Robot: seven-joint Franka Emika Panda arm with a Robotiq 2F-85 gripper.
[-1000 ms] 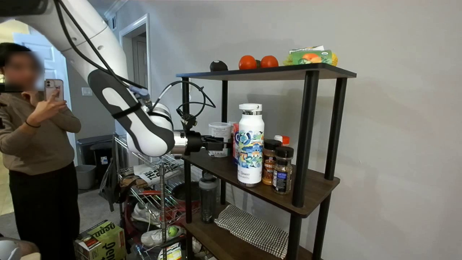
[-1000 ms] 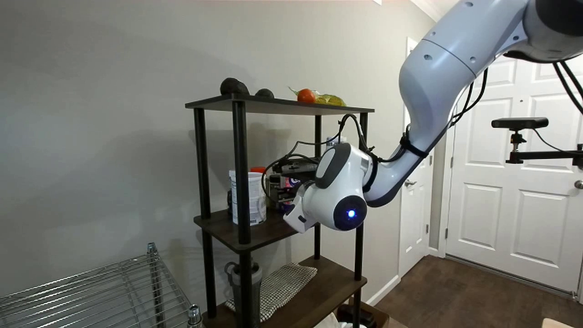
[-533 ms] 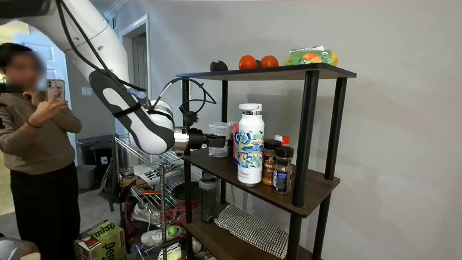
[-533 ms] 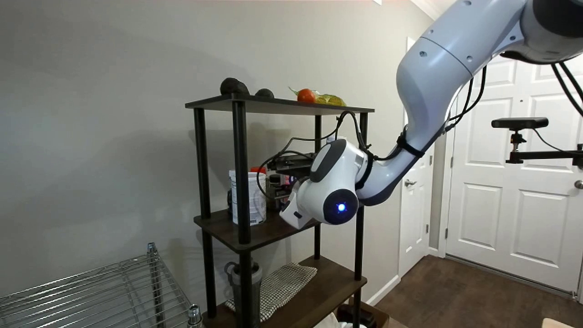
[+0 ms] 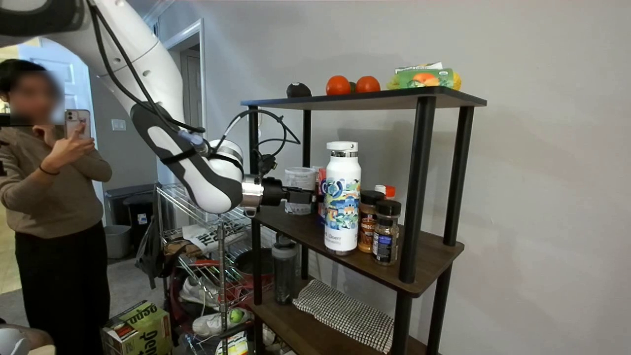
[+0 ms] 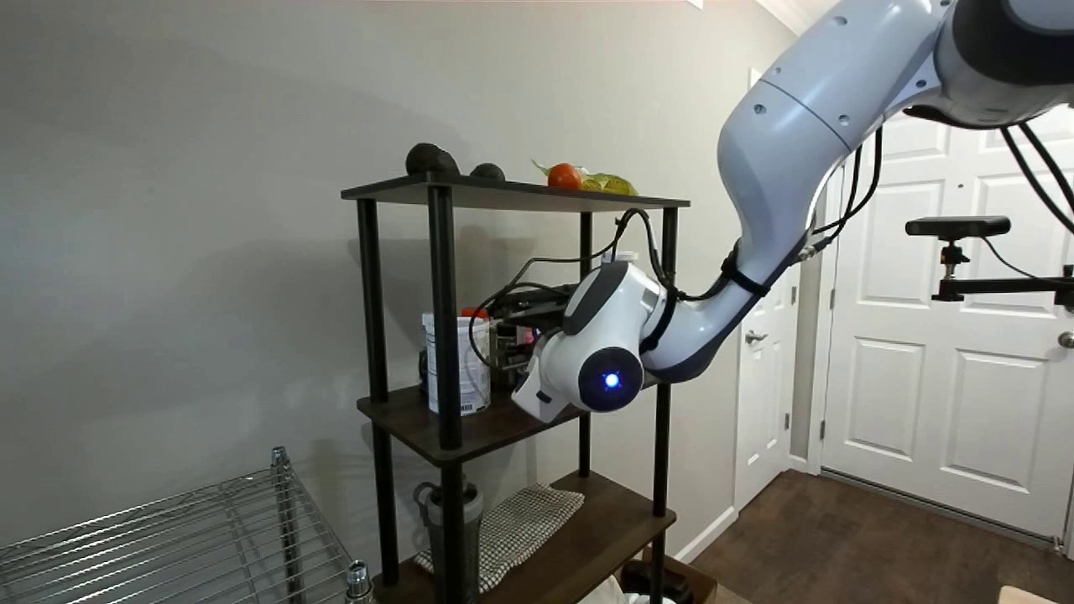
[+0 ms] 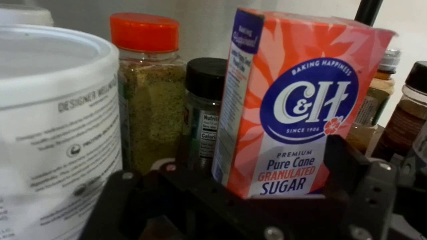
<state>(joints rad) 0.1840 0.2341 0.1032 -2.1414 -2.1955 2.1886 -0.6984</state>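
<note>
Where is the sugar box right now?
The sugar box stands on the middle shelf; in the wrist view it is right of centre, just right of a black-capped jar and near the open fingers.

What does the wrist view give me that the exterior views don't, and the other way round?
Wrist view only: the readable lettering on the sugar box and on the white tub.
Exterior views only: the robot arm, the tomatoes on the top shelf and the checkered cloth on the lower shelf.
Shared: the open gripper, the white tub and the sugar box, though the exterior views show just part of the box.
</note>
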